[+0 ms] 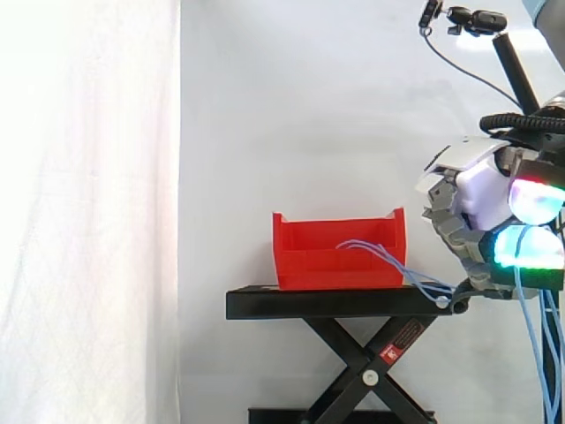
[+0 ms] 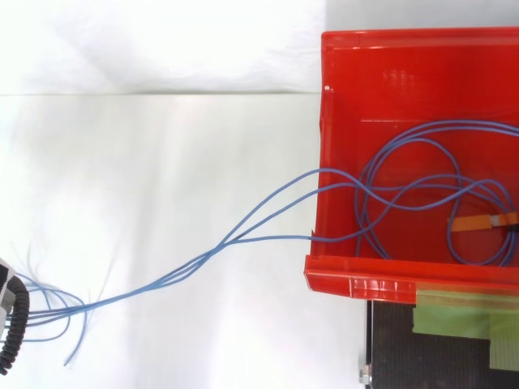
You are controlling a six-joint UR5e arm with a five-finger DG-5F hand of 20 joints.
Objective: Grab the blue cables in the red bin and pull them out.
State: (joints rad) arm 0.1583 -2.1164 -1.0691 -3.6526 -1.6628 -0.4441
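Right of the red bin (image 1: pixel 335 265), level with its rim, the robot hand (image 1: pixel 481 199) hangs beyond the edge of the black stand (image 1: pixel 327 303). Its fingers are curled, and blue cables (image 2: pixel 203 255) run in between the glowing fingertips (image 1: pixel 528 247). I judge it clamped on them, though the contact itself is hidden.

From the bin, several strands climb over the low front lip and slope down toward the corner of the stand. They gather into one bundle on the way to the robot hand. Loose ends hang below the hand in the side view.

From above, most of the cable length lies as overlapping loops on the bin floor. An orange tag (image 2: pixel 478 221) sits among them near the far side.

- Why the low lip: it is the easiest way out, with no high wall to drag over.
- Why the strands sag: none looks taut, so the loops are probably not loaded yet.
- Step: mid-pull, and the job looks well short of half done.
- Risk: the crossed loops could knot, or the tag could snag at the lip and drag the light bin along the stand.
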